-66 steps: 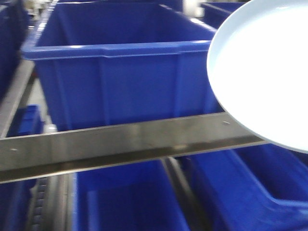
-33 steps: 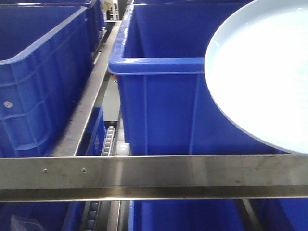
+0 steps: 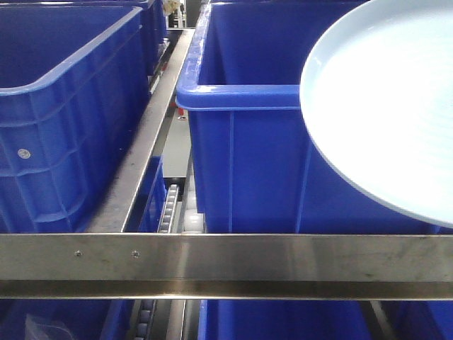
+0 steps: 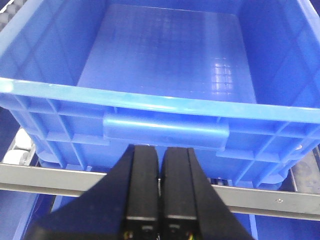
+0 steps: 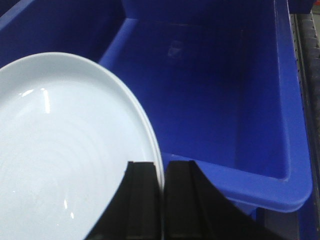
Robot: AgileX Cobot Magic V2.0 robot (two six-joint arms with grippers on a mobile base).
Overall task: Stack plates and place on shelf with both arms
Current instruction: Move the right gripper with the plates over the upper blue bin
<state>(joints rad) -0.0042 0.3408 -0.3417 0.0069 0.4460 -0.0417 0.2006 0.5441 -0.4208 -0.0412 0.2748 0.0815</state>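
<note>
Front view, left of the middle bin (image 3: 248, 163): another big blue bin (image 3: 64, 120), sitting just as high. Between the two, a long grey metal rail (image 3: 145, 163) running back, with a thin open gap and small rollers (image 3: 166, 209) down low. Below the middle bin's front wall, a shiny steel bar (image 3: 226, 263) stretching from edge to edge. Right of the middle bin's front rim, pale plates (image 3: 386, 106), tilted, covering that bin's right top corner and cut off by the picture's right edge. Round lower edge hanging just above the steel bar, not touching it.

Left wrist view: left gripper (image 4: 160, 192) with its two black fingers pressed together, nothing between them. Just past the tips, the handle lip of a wide blue bin (image 4: 165, 65). Lots of open floor inside.

Right wrist view: right gripper (image 5: 161, 200) pinched tight on the plates' (image 5: 60, 150) rim, one thin edge showing. Right of the plates, a deep blue bin (image 5: 220, 100) with open room inside, its near rim below the plates' edge.
</note>
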